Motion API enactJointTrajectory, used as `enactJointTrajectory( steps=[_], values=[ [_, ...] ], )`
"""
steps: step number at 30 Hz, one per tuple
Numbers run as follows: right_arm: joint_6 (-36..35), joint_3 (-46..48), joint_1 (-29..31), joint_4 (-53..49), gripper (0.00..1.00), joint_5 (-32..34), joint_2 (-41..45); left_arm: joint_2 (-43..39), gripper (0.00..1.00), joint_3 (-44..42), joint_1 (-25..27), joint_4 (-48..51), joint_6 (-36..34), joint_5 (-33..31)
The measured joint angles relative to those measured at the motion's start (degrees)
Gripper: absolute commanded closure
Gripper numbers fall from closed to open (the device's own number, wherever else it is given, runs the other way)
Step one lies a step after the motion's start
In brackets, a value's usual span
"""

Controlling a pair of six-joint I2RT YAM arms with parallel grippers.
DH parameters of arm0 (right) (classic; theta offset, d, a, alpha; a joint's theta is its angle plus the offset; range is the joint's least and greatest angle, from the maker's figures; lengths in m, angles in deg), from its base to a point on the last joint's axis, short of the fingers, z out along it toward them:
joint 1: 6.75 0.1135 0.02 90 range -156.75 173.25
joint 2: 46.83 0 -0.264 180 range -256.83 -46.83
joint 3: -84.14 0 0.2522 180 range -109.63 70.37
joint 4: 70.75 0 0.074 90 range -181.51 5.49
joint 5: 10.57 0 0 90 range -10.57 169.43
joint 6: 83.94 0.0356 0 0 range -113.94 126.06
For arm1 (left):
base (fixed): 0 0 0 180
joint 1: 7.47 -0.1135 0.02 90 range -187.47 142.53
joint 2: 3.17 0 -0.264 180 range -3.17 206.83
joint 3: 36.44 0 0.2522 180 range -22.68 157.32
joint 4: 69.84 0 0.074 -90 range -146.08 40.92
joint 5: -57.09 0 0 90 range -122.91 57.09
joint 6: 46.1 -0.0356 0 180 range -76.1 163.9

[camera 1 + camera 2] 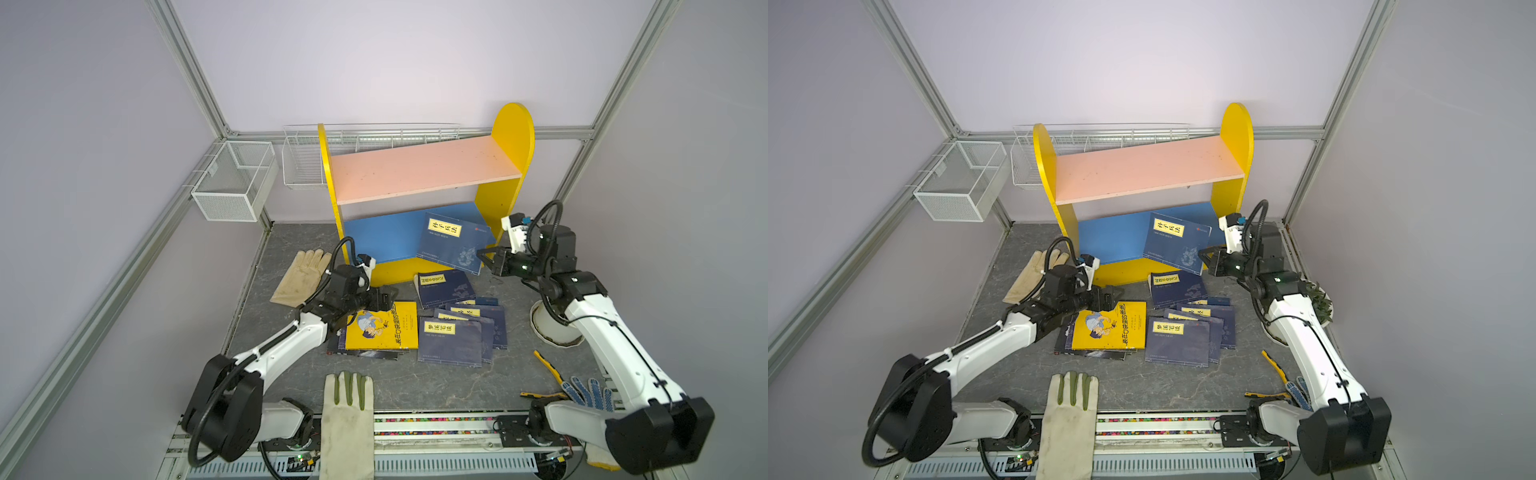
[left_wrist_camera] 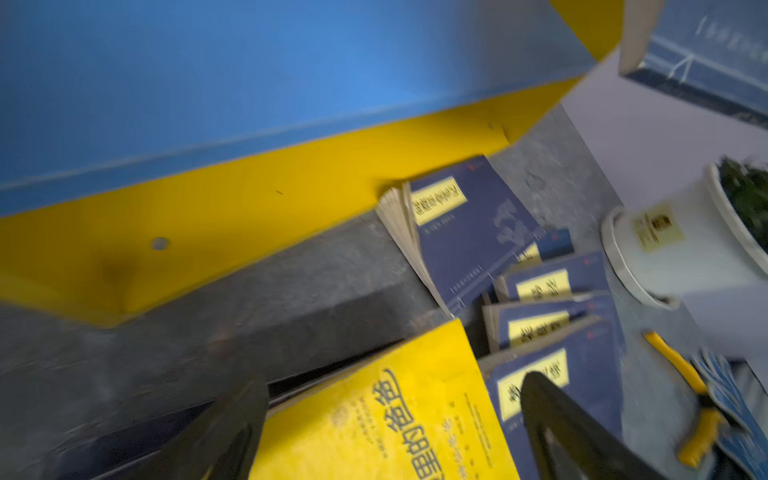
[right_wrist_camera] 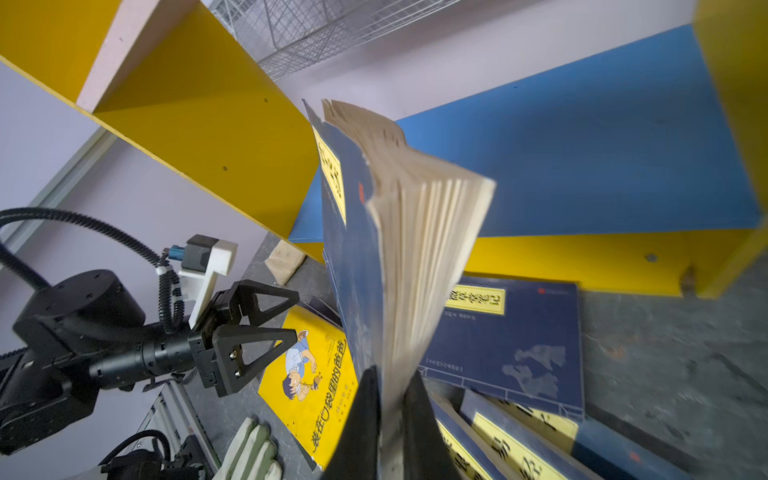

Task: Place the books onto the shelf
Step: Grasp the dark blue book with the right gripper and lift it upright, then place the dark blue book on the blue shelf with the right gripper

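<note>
The shelf (image 1: 424, 170) (image 1: 1142, 170) stands at the back, with yellow side panels, a pink upper board and a blue lower board (image 3: 602, 145). My right gripper (image 1: 484, 255) (image 1: 1204, 254) (image 3: 390, 374) is shut on a navy book (image 1: 453, 245) (image 1: 1177, 243) (image 3: 357, 266), held tilted over the blue board's front edge. My left gripper (image 1: 388, 296) (image 1: 1111, 296) (image 2: 395, 382) (image 3: 295, 312) is open just above the far corner of the yellow book (image 1: 384, 328) (image 2: 386, 415). That book tops a dark-covered stack (image 1: 365, 353). Several navy books (image 1: 457, 332) (image 1: 1183, 336) (image 2: 540, 324) lie on the table to the right of it.
A beige glove (image 1: 301, 276) lies left of the shelf. A white and green glove (image 1: 347, 415) lies at the front edge. On the right are a white plant pot (image 1: 1316, 307), a yellow-handled tool (image 1: 548, 365) and a blue dotted glove (image 1: 588, 392). White wire baskets (image 1: 235, 180) hang on the back left.
</note>
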Motion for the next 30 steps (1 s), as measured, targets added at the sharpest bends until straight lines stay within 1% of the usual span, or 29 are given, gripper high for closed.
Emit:
enactJointTrajectory(
  steps=[4, 6, 8, 11, 14, 20, 26, 30],
  values=[
    [1.3, -5.3, 4.9, 3.4, 0.94, -0.7, -9.9, -9.5, 0.04, -5.4, -0.4, -0.7, 8.2, -17.7],
    [2.3, -7.6, 6.5, 4.9, 0.94, -0.9, -14.7, -12.5, 0.04, -6.9, -0.8, 0.8, 12.1, -24.8],
    [3.0, -10.0, 7.7, 5.9, 0.94, -0.8, -19.2, -13.7, 0.03, -7.0, -1.1, 2.8, 15.4, -30.5],
    [3.4, -15.1, 9.0, 6.2, 0.94, -1.0, -26.3, -13.8, 0.03, -7.0, -1.5, 5.4, 18.1, -35.5],
    [3.4, -22.1, 10.0, 5.8, 0.94, -2.4, -33.0, -13.5, 0.03, -7.0, -2.4, 7.6, 19.6, -37.4],
    [2.9, -33.1, 11.1, 2.0, 0.93, -7.3, -41.6, -13.5, 0.03, -7.0, -5.0, 8.7, 21.3, -37.5],
    [0.2, -43.9, 11.1, -5.5, 0.93, -14.7, -49.7, -13.1, 0.03, -7.0, -5.1, 8.9, 21.7, -36.6],
    [0.0, -48.8, 11.0, -9.4, 0.93, -17.4, -54.9, -12.2, 0.03, -7.0, -5.1, 8.8, 21.9, -35.7]
  ],
)
